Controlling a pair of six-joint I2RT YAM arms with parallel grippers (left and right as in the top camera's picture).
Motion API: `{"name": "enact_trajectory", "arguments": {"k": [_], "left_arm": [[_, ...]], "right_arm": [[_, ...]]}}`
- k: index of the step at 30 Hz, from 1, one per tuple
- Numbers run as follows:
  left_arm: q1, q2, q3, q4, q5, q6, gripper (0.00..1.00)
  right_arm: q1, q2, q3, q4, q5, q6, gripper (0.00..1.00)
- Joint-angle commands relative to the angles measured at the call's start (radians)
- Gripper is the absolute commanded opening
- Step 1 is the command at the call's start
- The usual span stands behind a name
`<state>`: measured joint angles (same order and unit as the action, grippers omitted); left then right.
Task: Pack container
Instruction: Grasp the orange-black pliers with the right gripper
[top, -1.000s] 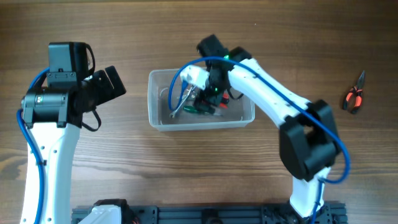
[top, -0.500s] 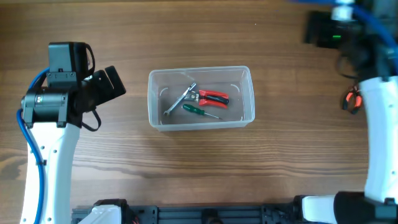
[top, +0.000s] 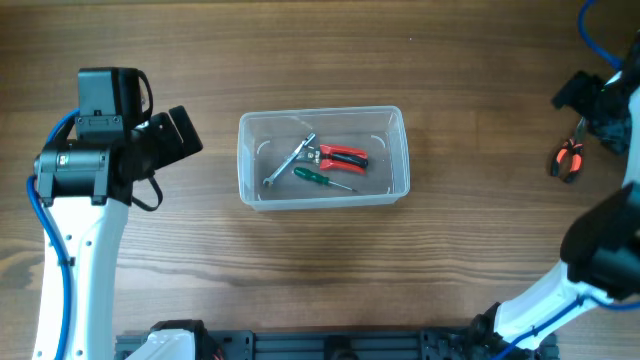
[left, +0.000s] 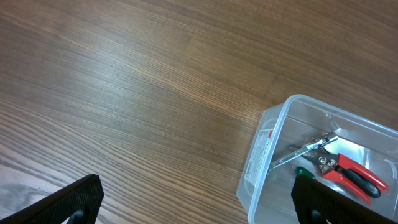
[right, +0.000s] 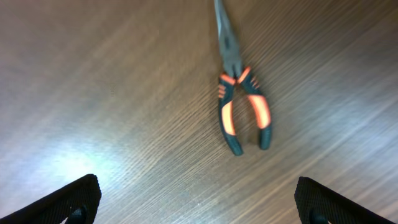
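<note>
**Tub mid-bench with three tools in it, both claws open and empty**

- The container (top: 405, 160) is a clear rectangular tub. It sits upright near the middle of the bench (top: 300, 270), long side running left-right in the overhead view.
- Inside it, all lying flat on the floor of the tub:
  - a silver wrench (top: 290, 160), diagonal, toward the left half;
  - red-handled pliers (top: 342, 156), with the head touching or overlapping the wrench's upper end;
  - a green-handled screwdriver (top: 312, 177), just below the pliers, with its shaft pointing right.
- The left wrist view shows the same tub at lower right. There's a white label on its near wall, and the wrench and the red handles are visible through the plastic.
- One more tool is outside: orange-and-black needle-nose pliers (top: 568, 158) lie on the bare bench, far right and well apart from the tub. In the right wrist view the handles are slightly spread and the nose points away from the camera.
- The left claw (left: 198, 202) has its jaws wide apart and nothing between them. It hangs over bare bench, left of the tub.
- The right claw (right: 198, 199) also has its jaws wide apart and is empty. It's above the needle-nose pliers and not touching them.
</note>
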<state>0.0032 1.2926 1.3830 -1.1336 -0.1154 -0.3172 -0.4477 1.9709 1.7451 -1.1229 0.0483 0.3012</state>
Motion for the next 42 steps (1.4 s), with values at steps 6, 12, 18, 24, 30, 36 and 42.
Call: {"name": "enact_trajectory", "arguments": {"k": [6,12,18,24,30,36,42], "left_arm": [[0.005,0.003,0.008,-0.001,-0.006,-0.006,1.00],[0.005,0.003,0.008,0.000,-0.006,-0.006,1.00],[0.005,0.003,0.008,0.000,-0.006,-0.006,1.00],[0.005,0.003,0.008,0.000,-0.006,-0.006,1.00],[0.005,0.003,0.008,0.000,-0.006,-0.006,1.00],[0.005,0.003,0.008,0.000,-0.006,-0.006,1.00],[0.005,0.003,0.008,-0.001,-0.006,-0.006,1.00]], "right_arm": [[0.001,0.208,-0.006,0.007,-0.050,-0.065,1.00],[0.001,0.263,-0.006,0.040,-0.050,-0.068,1.00],[0.000,0.305,-0.006,0.095,-0.049,-0.079,1.00],[-0.003,0.350,-0.006,0.128,-0.049,-0.119,1.00],[-0.005,0.362,-0.006,0.146,-0.049,-0.122,0.99],[-0.005,0.362,-0.006,0.144,-0.049,-0.122,0.58],[-0.005,0.362,-0.006,0.145,-0.049,-0.119,0.27]]}}
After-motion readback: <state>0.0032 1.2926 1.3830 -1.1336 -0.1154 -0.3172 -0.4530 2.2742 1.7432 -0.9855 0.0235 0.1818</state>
